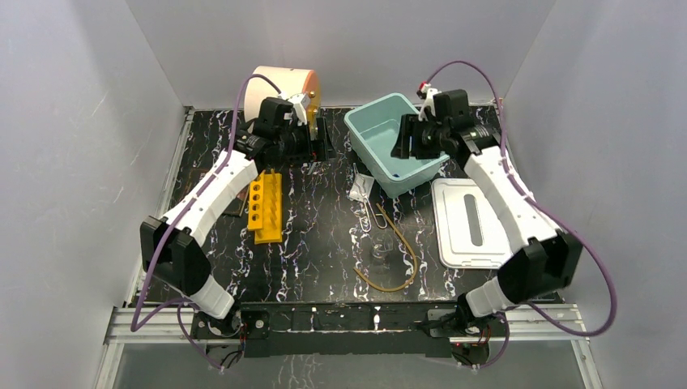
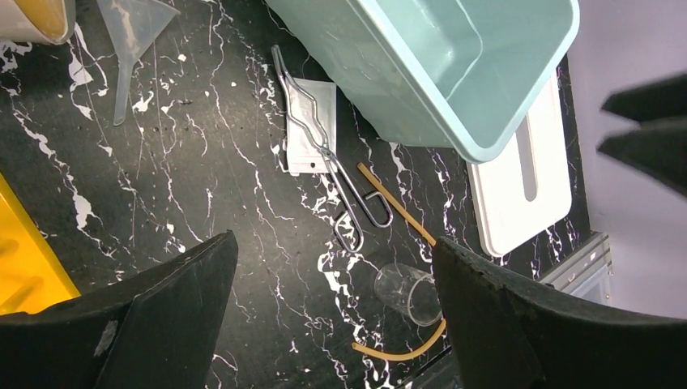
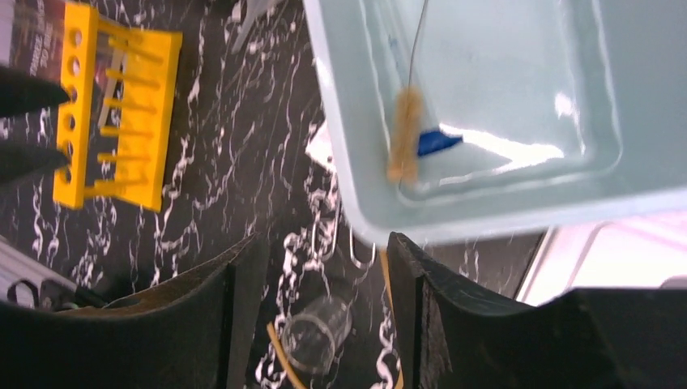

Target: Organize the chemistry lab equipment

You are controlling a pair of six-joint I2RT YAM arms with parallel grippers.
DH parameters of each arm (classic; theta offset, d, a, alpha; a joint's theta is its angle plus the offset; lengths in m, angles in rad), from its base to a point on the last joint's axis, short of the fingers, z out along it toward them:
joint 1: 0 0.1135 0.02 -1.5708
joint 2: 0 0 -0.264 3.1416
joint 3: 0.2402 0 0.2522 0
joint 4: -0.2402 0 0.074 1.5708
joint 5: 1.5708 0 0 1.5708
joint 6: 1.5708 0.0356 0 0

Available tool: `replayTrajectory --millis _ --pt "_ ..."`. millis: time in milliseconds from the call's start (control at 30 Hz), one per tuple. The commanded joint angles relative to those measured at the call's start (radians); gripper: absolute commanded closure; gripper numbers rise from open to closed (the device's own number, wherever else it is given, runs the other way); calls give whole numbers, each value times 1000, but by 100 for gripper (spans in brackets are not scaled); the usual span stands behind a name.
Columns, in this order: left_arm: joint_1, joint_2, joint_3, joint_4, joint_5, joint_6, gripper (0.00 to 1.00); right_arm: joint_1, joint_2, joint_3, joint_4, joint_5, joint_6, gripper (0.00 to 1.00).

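Right pincer (image 3: pixel 324 243) hangs half-open, empty, over the teal bin (image 3: pixel 502 212); the glass dish (image 3: pixel 317 332) lies short of its near wall, seemingly closer to it than to the wide-open, empty left pincer (image 2: pixel 332 239).

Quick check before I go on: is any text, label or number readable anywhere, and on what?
No text can be read in any view.
Packet: no print shows.
Lid: plain white.
Rack: holes only, no numbers.
Bin: no label showing.
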Motion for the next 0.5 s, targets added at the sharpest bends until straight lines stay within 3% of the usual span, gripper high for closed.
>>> replayTrajectory --millis 0,167,367,467 --pt "-2 -61 -20 8 29 -10 11 67 -137 -145 -28 30 2 34" --pt "-2 -73 -21 8 -13 13 10 347 -266 -272 -13 165 -2 25" --pt "-2 -85 -17 -5 -107 22 10 454 -325 -432 -13 282 133 23" --pt "-2 -90 -15 -29 -201 9 10 520 -314 -471 -53 378 178 15"
